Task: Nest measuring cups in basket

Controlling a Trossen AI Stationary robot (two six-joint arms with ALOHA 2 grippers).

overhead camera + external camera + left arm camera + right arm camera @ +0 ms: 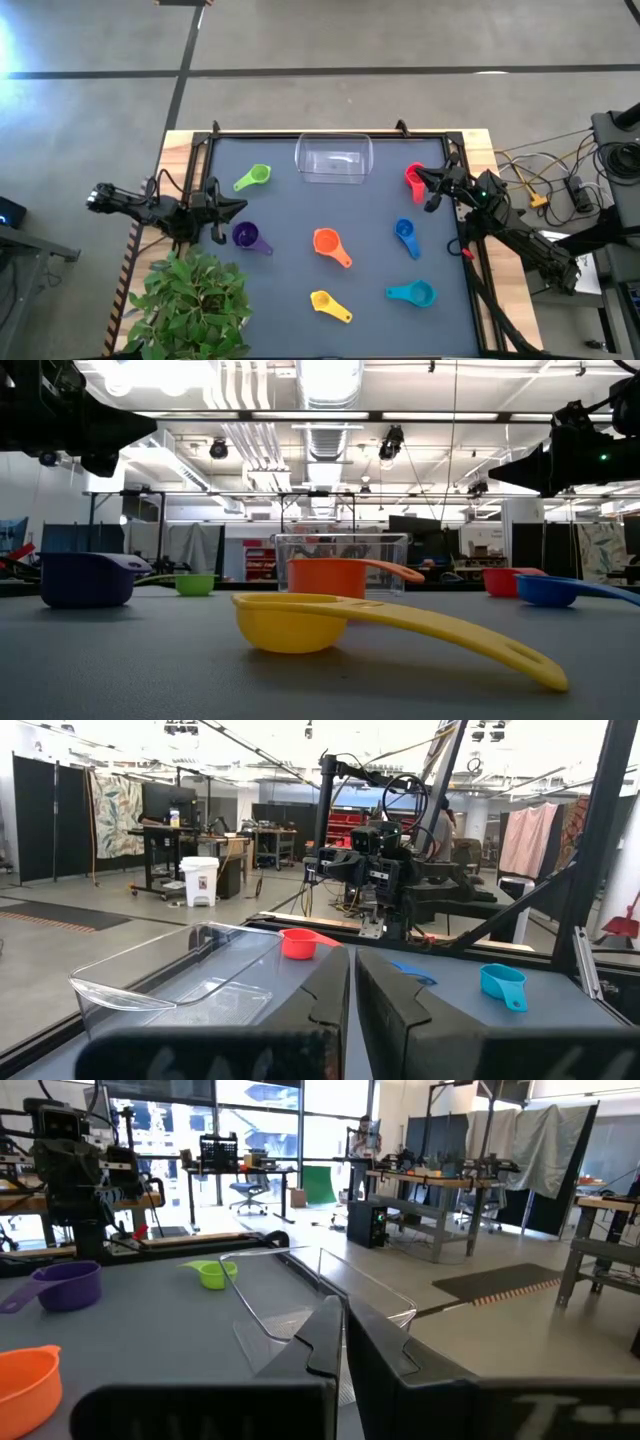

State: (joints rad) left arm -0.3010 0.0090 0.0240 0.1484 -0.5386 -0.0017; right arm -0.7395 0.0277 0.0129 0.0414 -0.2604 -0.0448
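Note:
The clear basket [334,160] stands at the table's far middle with nothing in it. Around it on the grey mat lie several cups, each apart from the others: green [254,178], purple [247,237], orange [329,243], red [412,183], blue [405,233], teal [413,293] and yellow [327,302]. My left gripper [238,206] hovers shut at the left edge, between the green and purple cups. My right gripper [420,176] hovers shut at the right edge, above the red cup. Neither touches anything.
A potted plant [190,295] fills the near-left corner. A black frame [330,133] runs round the mat. Cables and gear [560,190] lie beyond the right edge. Bare mat shows between basket and orange cup.

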